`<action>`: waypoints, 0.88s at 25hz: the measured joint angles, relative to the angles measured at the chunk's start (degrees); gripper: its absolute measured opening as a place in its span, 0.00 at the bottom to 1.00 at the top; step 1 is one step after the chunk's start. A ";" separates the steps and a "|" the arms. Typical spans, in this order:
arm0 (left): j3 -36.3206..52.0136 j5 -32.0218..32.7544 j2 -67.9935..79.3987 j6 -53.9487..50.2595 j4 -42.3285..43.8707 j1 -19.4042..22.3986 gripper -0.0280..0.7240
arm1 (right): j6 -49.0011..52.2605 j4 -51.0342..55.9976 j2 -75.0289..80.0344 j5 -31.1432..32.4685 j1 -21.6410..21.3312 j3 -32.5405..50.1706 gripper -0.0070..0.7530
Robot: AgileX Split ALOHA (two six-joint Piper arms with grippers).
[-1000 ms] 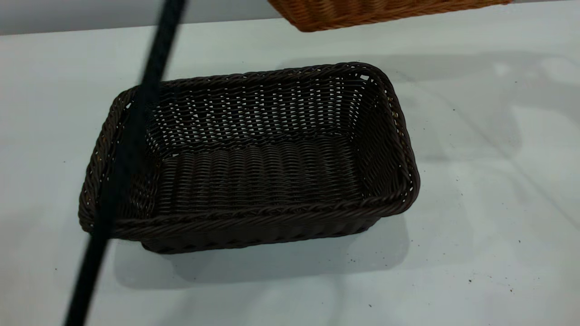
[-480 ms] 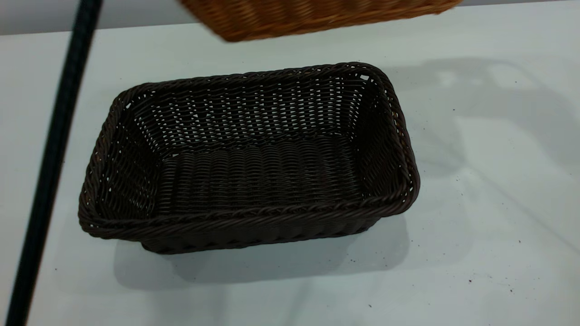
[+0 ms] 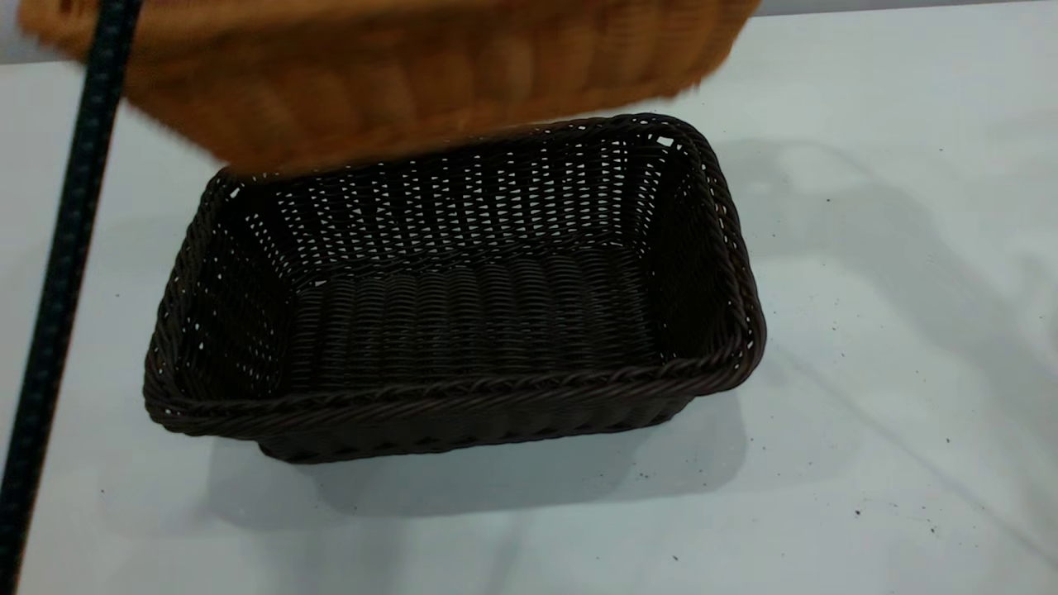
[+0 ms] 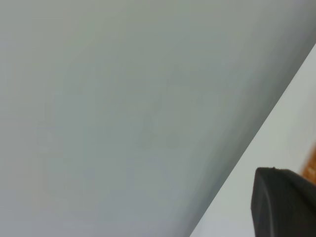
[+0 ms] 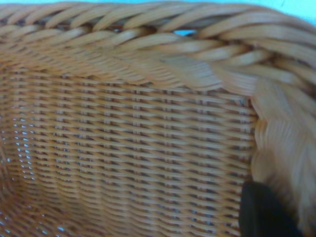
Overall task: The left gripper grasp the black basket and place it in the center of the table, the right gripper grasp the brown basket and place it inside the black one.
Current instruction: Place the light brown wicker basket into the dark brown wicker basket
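Note:
The black basket (image 3: 463, 314) stands upright on the white table (image 3: 868, 289), its inside bare. The brown basket (image 3: 397, 74) hangs in the air over the black basket's far rim and covers its far left corner in the exterior view. In the right wrist view the brown basket's inner wall and braided rim (image 5: 148, 138) fill the picture. One black finger (image 5: 260, 213) of my right gripper presses on that wall just under the rim, so the gripper is shut on the basket. A dark part of my left gripper (image 4: 284, 202) shows right beside the brown basket's edge in the left wrist view.
A black cable (image 3: 62, 264) hangs slanted across the left of the exterior view, in front of the table. Small dark specks lie on the table to the right of the black basket.
The brown basket has moved left and down, from the top right edge of the view to above the black basket's far rim. The black cable has swung left off the black basket.

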 joint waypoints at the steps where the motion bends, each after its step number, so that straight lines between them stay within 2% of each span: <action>1: 0.00 0.01 0.00 0.00 0.05 0.00 0.04 | 0.00 -0.01 0.00 0.07 0.39 1.28 0.14; 12: 0.00 -0.33 0.05 0.05 1.35 0.00 0.04 | 0.01 0.15 0.00 -0.11 3.00 9.12 0.14; 22: 0.00 -0.22 0.05 0.05 1.02 0.00 0.04 | 0.04 -0.06 0.26 0.00 3.19 9.37 0.14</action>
